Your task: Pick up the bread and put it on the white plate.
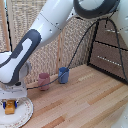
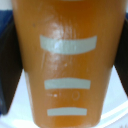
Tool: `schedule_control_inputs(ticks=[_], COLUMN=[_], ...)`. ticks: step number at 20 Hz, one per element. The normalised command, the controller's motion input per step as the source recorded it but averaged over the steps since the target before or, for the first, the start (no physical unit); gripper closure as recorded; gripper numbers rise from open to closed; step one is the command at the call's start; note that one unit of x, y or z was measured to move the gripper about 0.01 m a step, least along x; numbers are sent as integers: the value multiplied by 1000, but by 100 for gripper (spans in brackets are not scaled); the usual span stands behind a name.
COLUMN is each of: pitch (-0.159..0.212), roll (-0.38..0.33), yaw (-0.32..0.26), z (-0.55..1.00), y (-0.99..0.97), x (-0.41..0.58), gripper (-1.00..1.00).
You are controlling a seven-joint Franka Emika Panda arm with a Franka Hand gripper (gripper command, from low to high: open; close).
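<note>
Light wooden plank worktable [image 1: 85, 102], grain visible; woven cane screen [image 1: 30, 30] behind; dark brown drawer cabinet [image 1: 111, 47] at far right of the exterior view. Black cable [image 1: 82, 42] draped from arm toward table.

Large round white plate [image 1: 22, 116] with faint patterned rim at near left corner. Clamp [image 1: 10, 106] lowered over plate, blue-and-dark fingers [image 1: 16, 104] closed on the toast [image 1: 10, 106], orange-yellow slab sitting at or just above plate surface; contact with plate not resolvable at this resolution. Pink cup [image 1: 44, 81] and blue cup [image 1: 63, 75] upright, side by side but apart, beyond plate.

Wrist view only: toast [image 2: 67, 65] fills frame, glossy orange, three pale grey bars across face, dark fingers [image 2: 9, 75] flanking both sides, white plate [image 2: 117, 117] beneath.
</note>
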Motion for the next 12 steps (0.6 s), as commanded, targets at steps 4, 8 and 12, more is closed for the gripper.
schedule_control_inputs(ticks=[4,8,12], pitch=[-215,-94,-140], roll=[-210,-178,-103], yaw=[117,205,209], z=[206,291,441], y=[15,-64,-322], x=[86,24,-44], gripper=[-100,-100,-100])
